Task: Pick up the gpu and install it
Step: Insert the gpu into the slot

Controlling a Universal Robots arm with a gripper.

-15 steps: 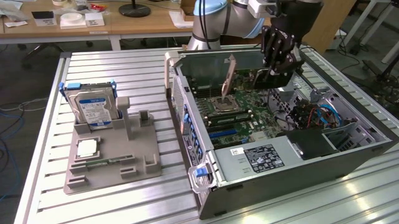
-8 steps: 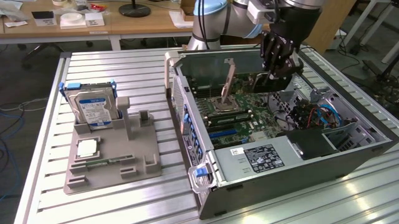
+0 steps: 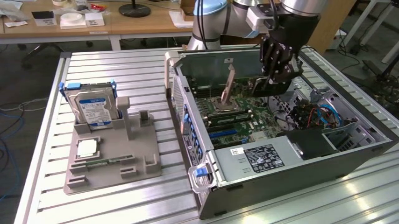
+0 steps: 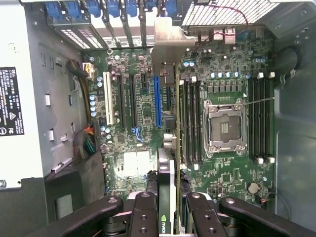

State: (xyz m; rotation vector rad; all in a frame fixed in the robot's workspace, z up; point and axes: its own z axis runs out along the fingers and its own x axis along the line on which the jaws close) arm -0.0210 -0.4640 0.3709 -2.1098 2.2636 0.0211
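My gripper (image 3: 276, 83) hangs inside the open computer case (image 3: 187, 116), above the motherboard (image 3: 243, 119), and is shut on the gpu (image 3: 246, 86). The card stands on edge, with its metal bracket (image 3: 228, 86) pointing toward the slotted rear wall. In the wrist view the gpu (image 4: 169, 148) runs edge-on from my gripper (image 4: 170, 217) to the silvery bracket (image 4: 170, 42). It hovers just beside the blue slot (image 4: 157, 101), between that slot and the memory slots (image 4: 190, 121). The card's lower edge looks clear of the board.
A grey fixture tray (image 3: 112, 154) lies on the slatted aluminium table, at the exterior view's left. It holds a blue-labelled hard drive (image 3: 93, 109) upright and a small green memory stick (image 3: 103, 162). Inside the case are the CPU socket (image 4: 224, 128), the power supply (image 3: 262, 156) and cable bundles (image 3: 315, 114).
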